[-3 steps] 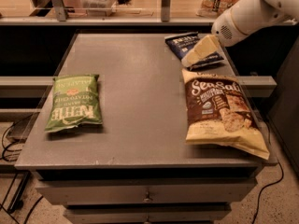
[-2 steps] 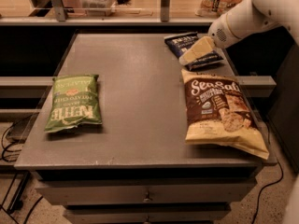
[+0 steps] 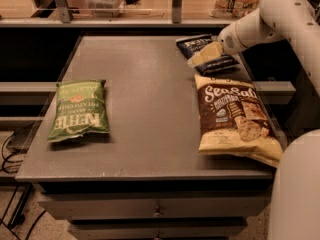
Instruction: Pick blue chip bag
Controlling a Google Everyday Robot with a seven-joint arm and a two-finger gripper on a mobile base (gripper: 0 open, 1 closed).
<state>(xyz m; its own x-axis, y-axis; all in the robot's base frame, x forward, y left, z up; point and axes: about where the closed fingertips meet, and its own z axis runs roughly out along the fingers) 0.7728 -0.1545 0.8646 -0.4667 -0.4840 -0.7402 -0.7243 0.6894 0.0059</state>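
The blue chip bag (image 3: pixel 190 44) lies flat, long axis far-left to near-right, beneath the gripper (image 3: pixel 202 56) — grip state unclear.

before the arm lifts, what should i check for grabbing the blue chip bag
1. Blue chip bag in view, far right of the table: ok.
2. Gripper over the blue chip bag: ok.
3. Brown bag apart from it: cannot tell, edges very close.
4. Green bag out of the way, on the left: ok.
5. Bag raised off the table: not ok, it lies flat.
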